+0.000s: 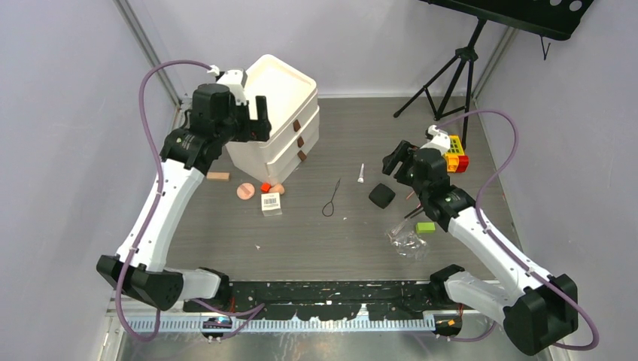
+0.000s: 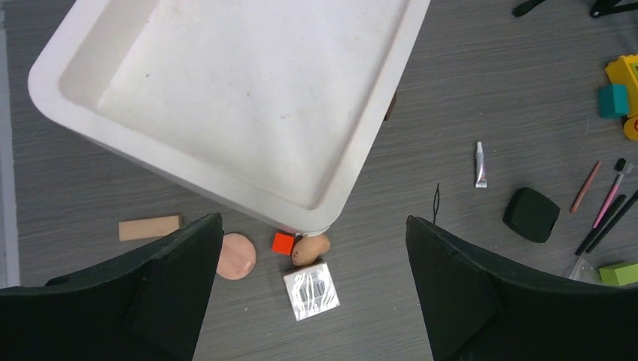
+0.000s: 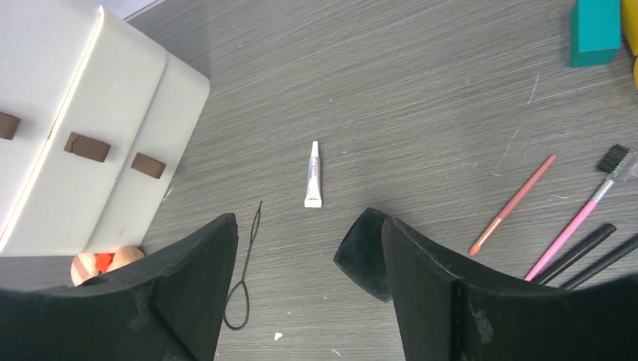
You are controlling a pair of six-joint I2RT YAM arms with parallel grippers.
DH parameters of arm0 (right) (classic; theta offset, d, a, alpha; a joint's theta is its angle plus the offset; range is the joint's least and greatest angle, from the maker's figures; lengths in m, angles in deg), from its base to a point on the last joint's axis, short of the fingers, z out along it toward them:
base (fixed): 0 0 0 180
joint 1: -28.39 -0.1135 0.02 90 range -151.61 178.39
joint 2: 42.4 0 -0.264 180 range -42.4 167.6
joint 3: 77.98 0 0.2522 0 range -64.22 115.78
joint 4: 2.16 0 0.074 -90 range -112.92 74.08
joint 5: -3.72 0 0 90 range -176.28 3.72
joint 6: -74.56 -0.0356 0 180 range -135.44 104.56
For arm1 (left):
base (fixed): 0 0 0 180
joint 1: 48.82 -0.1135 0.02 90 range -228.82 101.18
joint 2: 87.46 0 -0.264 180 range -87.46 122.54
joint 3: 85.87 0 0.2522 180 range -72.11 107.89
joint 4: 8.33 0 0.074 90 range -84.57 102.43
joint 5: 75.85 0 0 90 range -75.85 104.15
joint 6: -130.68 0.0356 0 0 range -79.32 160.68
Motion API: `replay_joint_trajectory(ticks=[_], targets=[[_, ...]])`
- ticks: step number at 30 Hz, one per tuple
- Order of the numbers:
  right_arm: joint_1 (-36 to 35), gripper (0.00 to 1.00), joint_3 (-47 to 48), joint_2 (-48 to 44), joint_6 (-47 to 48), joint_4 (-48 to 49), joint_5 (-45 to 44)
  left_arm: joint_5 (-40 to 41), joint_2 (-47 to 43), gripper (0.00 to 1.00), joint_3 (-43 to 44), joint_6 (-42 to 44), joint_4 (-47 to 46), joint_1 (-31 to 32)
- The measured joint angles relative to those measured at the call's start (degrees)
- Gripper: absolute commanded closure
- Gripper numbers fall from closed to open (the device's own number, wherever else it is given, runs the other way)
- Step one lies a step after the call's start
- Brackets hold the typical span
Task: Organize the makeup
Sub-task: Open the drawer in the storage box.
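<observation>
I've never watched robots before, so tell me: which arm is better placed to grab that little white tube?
Right arm, likely. Its open jaws frame the white tube, which lies just ahead on the table. The left arm hovers over the white top tray, farther off.

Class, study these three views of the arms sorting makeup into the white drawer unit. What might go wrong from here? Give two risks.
The small red cube sits right beside the peach sponge, tucked by the corner of the white drawer unit; a grasp there may collect the toy too. The thin black pencils and pink-handled brush lie close together, so one pick might drag several.
</observation>
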Motion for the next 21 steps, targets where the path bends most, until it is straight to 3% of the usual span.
replay_joint_trajectory(ticks=[13,21], targets=[[0.0,0.25,0.0,3.15,-0.17,1.7,1.01,5.33,-3.89,0.04,-4.44,1.44,-1.01,-0.13],[0.0,0.25,0.39,5.55,-0.15,2.34,1.11,4.15,-3.89,0.04,-5.9,1.29,-2.69,-2.6]])
